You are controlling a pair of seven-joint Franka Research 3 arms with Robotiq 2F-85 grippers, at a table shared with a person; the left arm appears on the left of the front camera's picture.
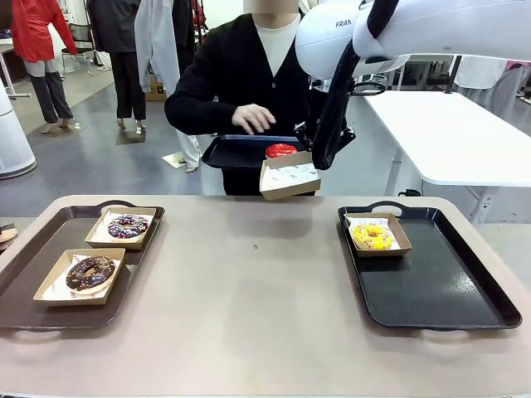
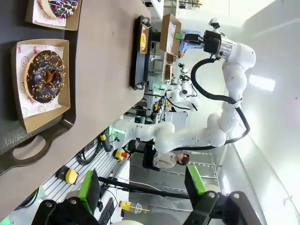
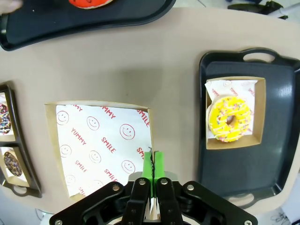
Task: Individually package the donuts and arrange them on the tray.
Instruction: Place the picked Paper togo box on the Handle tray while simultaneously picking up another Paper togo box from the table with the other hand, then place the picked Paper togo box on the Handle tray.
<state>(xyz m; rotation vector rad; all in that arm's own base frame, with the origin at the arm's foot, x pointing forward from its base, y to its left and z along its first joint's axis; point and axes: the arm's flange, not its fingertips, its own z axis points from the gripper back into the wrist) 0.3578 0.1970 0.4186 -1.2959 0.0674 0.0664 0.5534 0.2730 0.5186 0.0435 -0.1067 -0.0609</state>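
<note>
Four donuts on record, located as follows.

Yellow donut (image 1: 372,237): sprinkled, lying in a small cardboard box (image 1: 377,235) lined with printed paper, at the far-left corner of the right-hand black tray (image 1: 448,290) as the front view shows it.

Chocolate donut (image 1: 90,272): in its own lined box on the left-hand tray (image 1: 25,282), nearer the robot's edge of the table (image 1: 249,315).

Dark sprinkled donut (image 1: 128,225): in a second box just behind the chocolate one, same tray.

Red donut (image 1: 281,150): unboxed, resting on a third black tray (image 1: 232,153) that the person holds up at the far side; the person's hand (image 1: 253,118) hovers above that tray.

Empty box (image 1: 289,177): cardboard, lined with paper printed "YUMMY" and "SMILE", held in the air above the far edge of the table, tilted, just in front of the red donut's tray.

Right gripper (image 3: 153,165): green pads pressed together, pinching the rim of the empty box (paper liner caught in the same pinch).

Left gripper (image 2: 140,187): fingers spread wide apart, nothing between them; it hangs off the table's left end, with the chocolate donut's box in its view.
</note>
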